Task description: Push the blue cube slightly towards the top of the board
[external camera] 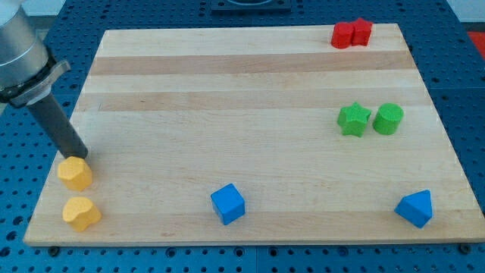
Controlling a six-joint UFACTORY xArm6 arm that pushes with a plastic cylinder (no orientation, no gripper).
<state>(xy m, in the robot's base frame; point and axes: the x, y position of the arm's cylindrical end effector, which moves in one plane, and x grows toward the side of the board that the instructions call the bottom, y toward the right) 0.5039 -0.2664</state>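
Note:
The blue cube [228, 203] sits near the board's bottom edge, a little left of the middle. My tip [79, 155] is at the board's left side, just above and touching or nearly touching a yellow hexagonal block [75, 174]. The tip is far to the left of the blue cube and a little higher in the view.
A yellow heart-shaped block [81, 213] lies below the hexagon. A blue triangular block [415, 208] is at the bottom right. A green star [354, 119] and green cylinder [388, 119] sit at the right. Two red blocks [352, 33] are at the top right. The wooden board [227, 98] lies on a blue table.

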